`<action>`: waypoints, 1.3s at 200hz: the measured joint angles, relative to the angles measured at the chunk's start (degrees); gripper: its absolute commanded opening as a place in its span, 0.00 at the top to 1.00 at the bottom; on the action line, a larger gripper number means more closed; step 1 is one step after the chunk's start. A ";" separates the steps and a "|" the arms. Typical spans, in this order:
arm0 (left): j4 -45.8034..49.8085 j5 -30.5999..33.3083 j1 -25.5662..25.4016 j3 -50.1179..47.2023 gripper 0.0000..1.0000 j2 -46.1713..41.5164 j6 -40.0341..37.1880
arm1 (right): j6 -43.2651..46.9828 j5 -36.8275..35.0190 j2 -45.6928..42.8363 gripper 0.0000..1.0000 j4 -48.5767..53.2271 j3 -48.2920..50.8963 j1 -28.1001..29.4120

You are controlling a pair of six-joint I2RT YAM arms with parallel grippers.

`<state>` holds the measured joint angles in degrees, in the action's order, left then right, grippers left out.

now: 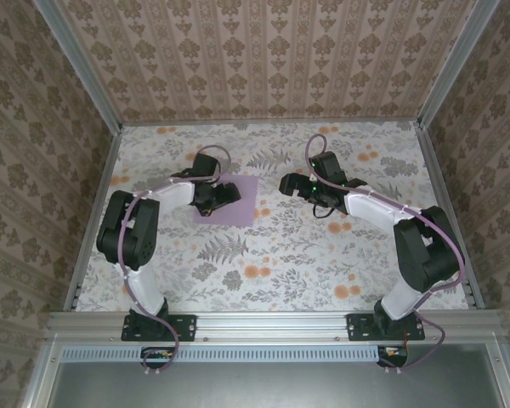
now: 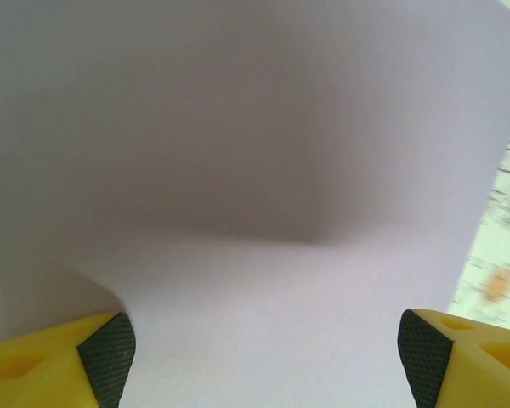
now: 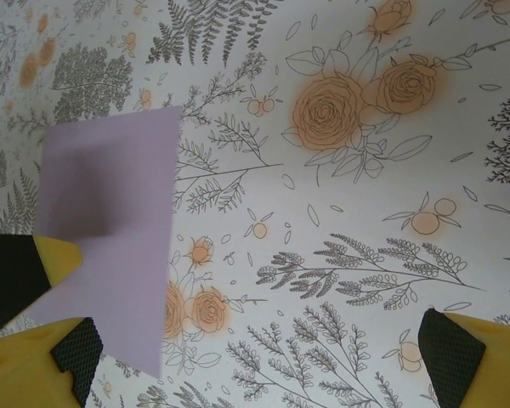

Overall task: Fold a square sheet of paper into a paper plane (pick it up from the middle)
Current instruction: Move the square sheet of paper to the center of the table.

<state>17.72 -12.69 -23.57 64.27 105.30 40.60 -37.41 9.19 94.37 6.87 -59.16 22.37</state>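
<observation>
The square sheet of paper (image 1: 245, 202) lies flat on the floral counter (image 1: 323, 255), left of centre and towards the far side. It's an even square, so neither axis runs longer. In the top view its edges sit close to parallel with the counter's edges, just slightly skewed. No crease shows on it, only a soft shadow across the middle in the left wrist view, where lilac paper (image 2: 255, 170) takes up nearly everything.

Right on top of it is the left pincer (image 1: 215, 201), covering the sheet's left part. Up close the left pincer (image 2: 266, 357) is spread wide, with one black pad (image 2: 106, 353) at each lower corner and paper between them (whether the pads touch the paper, I can't tell).

Over to the right pincer (image 1: 289, 183): it sits off the sheet's right edge, near it but apart, aimed leftward at it. Its own camera shows the right pincer (image 3: 259, 357) spread wide too. The sheet (image 3: 119, 229) lies at the left of that view, and flowered counter (image 3: 348, 212) lies under the gap between the fingers.
</observation>
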 measured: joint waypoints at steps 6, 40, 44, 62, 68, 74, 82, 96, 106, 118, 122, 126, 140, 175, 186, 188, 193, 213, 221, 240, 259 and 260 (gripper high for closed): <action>-0.76 -1.20 -1.09 -0.09 0.16 0.02 0.94 | -0.33 -0.42 0.00 0.01 0.31 -0.02 0.04; -4.55 -8.98 -5.62 -0.11 0.17 0.02 5.01 | -1.51 -3.02 0.00 0.15 3.28 -0.44 0.94; -4.76 -9.53 -5.53 -0.11 0.18 -0.17 5.31 | -1.62 -3.23 0.11 0.18 3.69 -0.68 1.27; -4.94 -10.88 -2.73 -0.13 0.20 -2.01 5.86 | -1.68 -3.93 1.22 0.32 5.18 -3.02 3.80; -4.94 -11.04 -1.03 -0.13 0.21 -3.10 5.92 | -1.75 -4.04 1.99 0.37 5.42 -4.17 5.03; -4.96 -11.06 0.98 -0.28 0.21 -4.46 5.95 | -1.99 -4.15 2.95 0.40 5.57 -5.49 6.27; -5.22 -11.06 3.74 -0.76 0.22 -6.32 5.95 | -2.21 -4.17 4.50 0.43 5.62 -7.30 8.00; -5.42 -10.58 8.59 -2.36 0.23 -9.84 5.90 | -2.95 -4.02 8.24 0.46 5.77 -11.10 11.17; -5.25 -9.97 11.56 -3.72 0.23 -12.02 5.70 | -3.43 -3.96 11.54 0.47 6.40 -14.43 13.33; -4.24 -9.14 14.40 -5.18 0.23 -14.10 5.09 | -3.56 -3.61 15.41 0.47 7.08 -18.23 15.61; -3.78 -8.68 15.19 -5.66 0.22 -14.73 4.76 | -3.61 -3.48 16.85 0.47 7.21 -19.58 16.35; -3.39 -8.44 15.82 -6.12 0.22 -15.21 4.57 | -3.67 -3.34 18.14 0.47 7.52 -20.96 17.07; -1.99 -7.58 17.73 -7.74 0.21 -16.90 3.65 | -3.82 -2.95 22.25 0.47 8.63 -25.31 19.21; 0.55 -5.86 21.16 -10.51 0.15 -19.93 1.97 | -4.46 -1.95 30.62 0.48 11.47 -34.67 22.56; 1.03 -5.29 21.59 -10.71 0.13 -20.37 1.66 | -4.50 -1.60 32.37 0.47 12.66 -36.50 22.88; 1.14 -5.29 21.68 -10.71 0.13 -20.46 1.57 | -4.50 -1.55 32.65 0.47 12.79 -36.74 22.91; 1.20 -5.22 21.70 -10.71 0.12 -20.55 1.46 | -4.50 -1.40 33.18 0.47 13.25 -37.22 22.91; 1.31 -4.81 21.75 -10.71 0.10 -20.61 0.98 | -4.35 -1.38 34.51 0.47 15.30 -37.90 22.88; 1.44 -4.79 21.75 -10.71 0.08 -20.61 0.85 | -4.04 -1.38 34.67 0.47 15.89 -37.90 22.82; 1.60 -4.48 21.75 -10.71 0.05 -20.61 0.68 | -2.27 -1.33 34.58 0.46 17.29 -38.01 22.77; 1.60 -4.15 21.75 -10.71 0.00 -20.46 0.31 | 0.50 -1.40 32.96 0.45 17.68 -35.56 22.56; 1.60 -4.15 21.75 -10.71 0.00 -20.44 0.28 | 0.61 -1.40 32.83 0.45 17.79 -35.41 22.56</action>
<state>19.31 -16.84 -1.83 53.56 84.86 40.88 -36.80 7.79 127.20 24.67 -94.56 44.93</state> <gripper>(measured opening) 0.989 0.544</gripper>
